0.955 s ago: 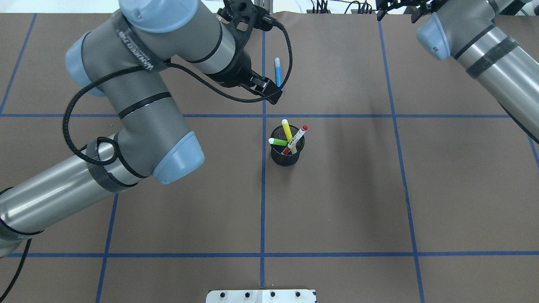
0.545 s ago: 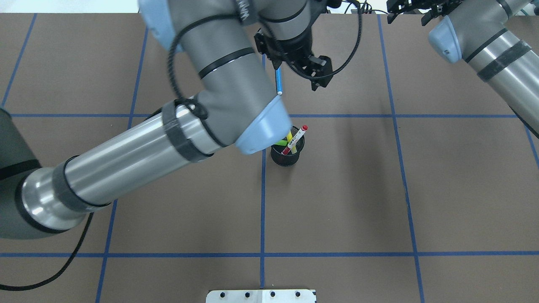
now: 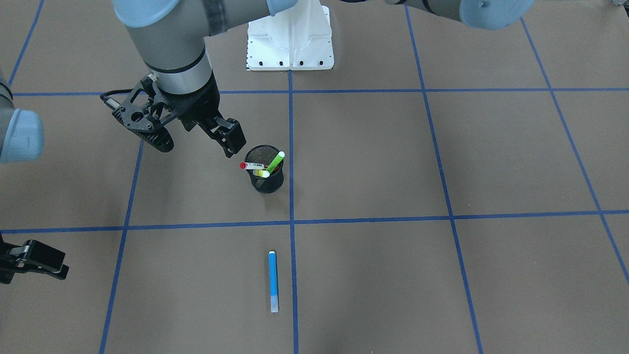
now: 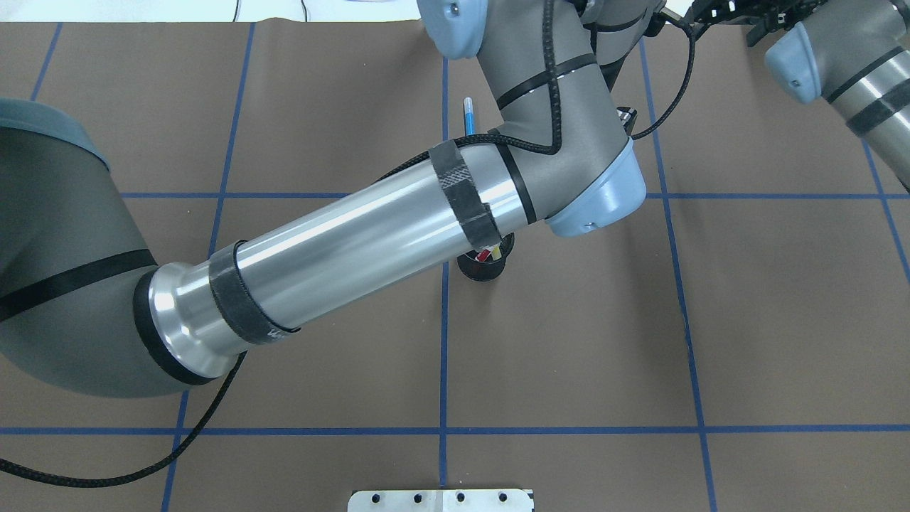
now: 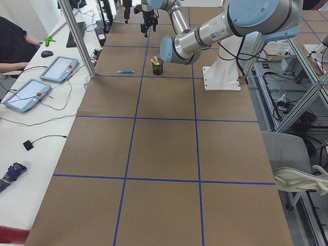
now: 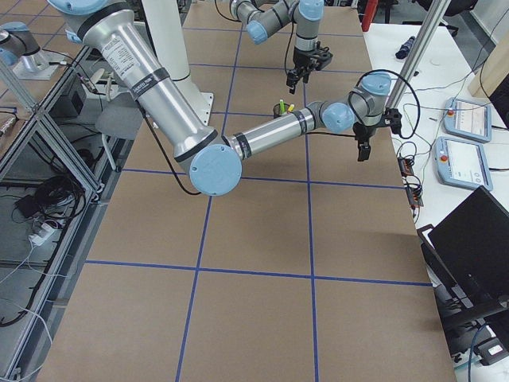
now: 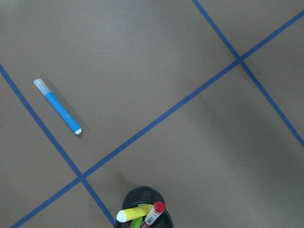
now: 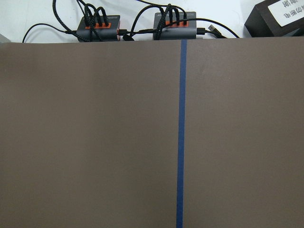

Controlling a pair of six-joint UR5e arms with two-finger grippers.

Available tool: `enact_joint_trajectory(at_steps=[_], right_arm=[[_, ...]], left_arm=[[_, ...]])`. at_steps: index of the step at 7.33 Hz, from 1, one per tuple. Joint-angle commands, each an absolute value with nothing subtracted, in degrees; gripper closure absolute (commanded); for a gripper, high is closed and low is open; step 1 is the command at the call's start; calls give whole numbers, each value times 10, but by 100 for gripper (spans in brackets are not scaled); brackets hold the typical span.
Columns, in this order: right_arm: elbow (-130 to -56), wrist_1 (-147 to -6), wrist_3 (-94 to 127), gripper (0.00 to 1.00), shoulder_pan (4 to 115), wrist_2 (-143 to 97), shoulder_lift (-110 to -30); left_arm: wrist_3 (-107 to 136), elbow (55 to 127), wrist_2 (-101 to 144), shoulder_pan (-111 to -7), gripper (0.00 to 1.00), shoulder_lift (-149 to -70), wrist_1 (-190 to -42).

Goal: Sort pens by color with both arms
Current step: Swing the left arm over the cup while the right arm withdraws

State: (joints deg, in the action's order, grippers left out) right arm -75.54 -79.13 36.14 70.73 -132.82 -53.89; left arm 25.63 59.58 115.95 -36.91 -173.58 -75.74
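Two arms and four pens around one black mesh cup (image 3: 266,186), which is taken as the landmark. The left gripper (image 3: 197,149) is shown raised beside the cup, on the robot's right of it. Its two fingers (image 3: 231,140) are spread wide and nothing is held between them. The right gripper (image 3: 51,263) is seen only in part, well apart from the cup, on the robot's right and toward the operators' side. It is spread wide.

Three pens stand tilted in the cup: one green pen (image 3: 276,161), one yellow pen (image 3: 263,173) and one white pen with a red cap (image 3: 251,165). The one blue pen (image 3: 273,281) lies flat on the brown table cover (image 3: 442,162), well apart from the cup on the operators' side and just beside the central blue tape line (image 3: 292,236).
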Motion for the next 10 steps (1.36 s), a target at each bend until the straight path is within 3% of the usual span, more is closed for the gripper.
enact_joint_trajectory(at_steps=[1, 10], right_arm=[[-766, -789, 332, 1, 736, -1358, -574], [-782, -791, 316, 1, 776, -1425, -615]], left_arm=[[215, 515, 1158, -362, 0, -1774, -745], [163, 449, 1120, -313, 0, -1777, -678]])
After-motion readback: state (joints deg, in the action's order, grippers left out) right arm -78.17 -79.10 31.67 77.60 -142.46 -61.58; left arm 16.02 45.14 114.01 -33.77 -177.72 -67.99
